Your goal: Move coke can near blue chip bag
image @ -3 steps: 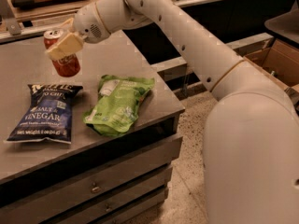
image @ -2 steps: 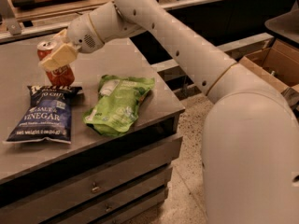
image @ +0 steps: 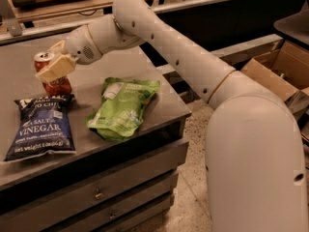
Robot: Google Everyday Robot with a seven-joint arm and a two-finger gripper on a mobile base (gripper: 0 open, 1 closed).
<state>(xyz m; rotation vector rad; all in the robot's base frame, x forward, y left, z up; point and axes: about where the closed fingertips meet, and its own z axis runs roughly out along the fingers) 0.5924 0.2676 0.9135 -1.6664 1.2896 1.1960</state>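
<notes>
The arm [image: 174, 52] stretches left across the surface [image: 159, 105] with its hand [image: 49, 61] opening around the upright coke can [image: 58, 86], just beside the top edge of the blue chip bag [image: 41, 129]

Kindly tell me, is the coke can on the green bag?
No; the gripper opens around the coke can beside the blue chip bag, away from the green bag.

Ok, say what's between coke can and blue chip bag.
Nothing in camera view: the coke can, in the opening gripper, is at the top edge of the blue chip bag.
</notes>
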